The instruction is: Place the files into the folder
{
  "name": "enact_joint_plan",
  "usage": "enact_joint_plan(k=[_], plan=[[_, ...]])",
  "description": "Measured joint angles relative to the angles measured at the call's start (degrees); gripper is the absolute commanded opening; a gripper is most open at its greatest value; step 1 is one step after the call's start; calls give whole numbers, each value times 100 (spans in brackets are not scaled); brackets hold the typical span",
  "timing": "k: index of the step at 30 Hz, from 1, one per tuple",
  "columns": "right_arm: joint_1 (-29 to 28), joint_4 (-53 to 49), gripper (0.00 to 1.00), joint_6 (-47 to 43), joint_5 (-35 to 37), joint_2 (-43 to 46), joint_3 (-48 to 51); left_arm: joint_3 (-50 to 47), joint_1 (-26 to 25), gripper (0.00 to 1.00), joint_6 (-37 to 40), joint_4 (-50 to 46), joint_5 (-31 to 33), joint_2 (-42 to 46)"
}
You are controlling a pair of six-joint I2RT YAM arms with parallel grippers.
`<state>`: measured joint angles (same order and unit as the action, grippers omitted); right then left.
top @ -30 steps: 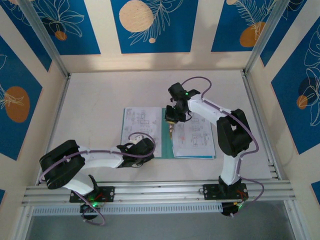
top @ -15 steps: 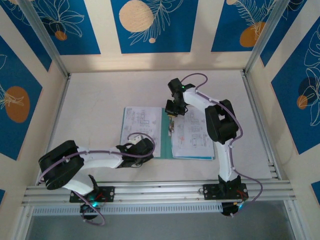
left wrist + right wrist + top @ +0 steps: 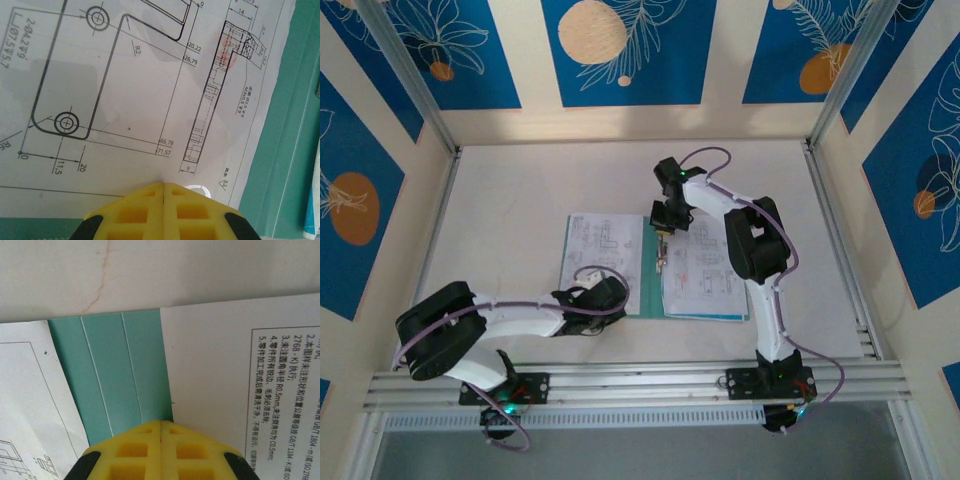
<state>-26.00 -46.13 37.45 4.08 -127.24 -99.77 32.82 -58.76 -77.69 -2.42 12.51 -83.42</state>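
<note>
Tabletop point(image 3: 520, 190): pale cream, matte. Faint brownish hairline crack point(image 3: 101, 287) seen in right wrist view.
Enclosure walls on three sides: cream panels with blue inserts point(image 3: 670, 60), white leaf line-art, orange and peach discs.
Aluminium posts at back corners: left point(image 3: 408, 75), right point(image 3: 854, 70), both leaning outward toward top.
Aluminium extrusion rails point(image 3: 640, 380) along near table edge, slotted white strip point(image 3: 620, 418) just below.
Grey floor point(image 3: 640, 455) beneath.
Light even, diffuse, soft shadows.

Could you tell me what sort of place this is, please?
Likely a robot test cell rather than an office: a table walled by blue patterned panels and metal posts, with two arms bolted to a rail at its near edge.
</note>
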Motion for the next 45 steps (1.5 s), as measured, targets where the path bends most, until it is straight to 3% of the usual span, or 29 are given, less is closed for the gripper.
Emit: enact_joint_plan(k=[8, 21, 37, 40, 45], plan=[[-94, 98, 5, -59, -2, 44, 68, 0, -4, 0, -22, 7, 0, -7], [-234, 262, 5, -39, -48, 820, 680, 0, -44, 0, -114, 4, 68, -13], [-833, 507, 5, 328, -92, 2107, 2074, -17, -74, 0, -186, 15, 127, -13], [-892, 560, 7, 468, -87, 2424, 2398, -55, -76, 0, -245, 83, 131, -11], [-669, 789, 21, 1040, -76, 3473, 3270, -131, -153, 0, -490, 247, 223, -7]])
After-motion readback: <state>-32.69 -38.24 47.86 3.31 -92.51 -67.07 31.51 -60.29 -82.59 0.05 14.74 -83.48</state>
